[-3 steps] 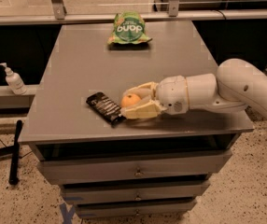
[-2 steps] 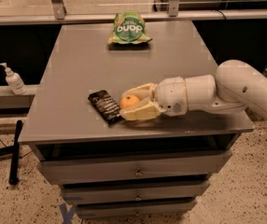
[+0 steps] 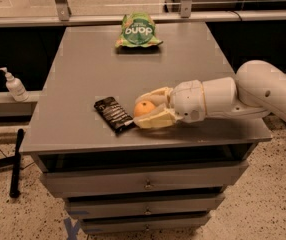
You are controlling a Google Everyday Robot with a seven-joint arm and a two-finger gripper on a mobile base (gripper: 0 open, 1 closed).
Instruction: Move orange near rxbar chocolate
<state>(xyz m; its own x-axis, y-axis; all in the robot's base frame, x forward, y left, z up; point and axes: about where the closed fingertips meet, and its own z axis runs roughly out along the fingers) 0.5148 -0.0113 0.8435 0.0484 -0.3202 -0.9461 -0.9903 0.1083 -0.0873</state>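
The orange [image 3: 144, 108] rests on the grey table top [image 3: 83, 74] near its front edge, right beside the right end of the rxbar chocolate [image 3: 114, 114], a flat black bar with white lettering. My gripper [image 3: 139, 112] reaches in from the right, low over the table. Its two cream fingers [image 3: 155, 120] sit one behind and one in front of the orange, opening around it. The white arm [image 3: 263, 91] runs off to the right.
A green crinkly snack bag [image 3: 138, 31] lies at the back middle of the table. Drawers [image 3: 143, 184] sit below the table's front edge. A white pump bottle [image 3: 14, 85] stands on a ledge at the left. A dark pole [image 3: 15, 161] leans at the lower left.
The orange and gripper have shifted very slightly to the right. The rxbar and the bag have not moved.
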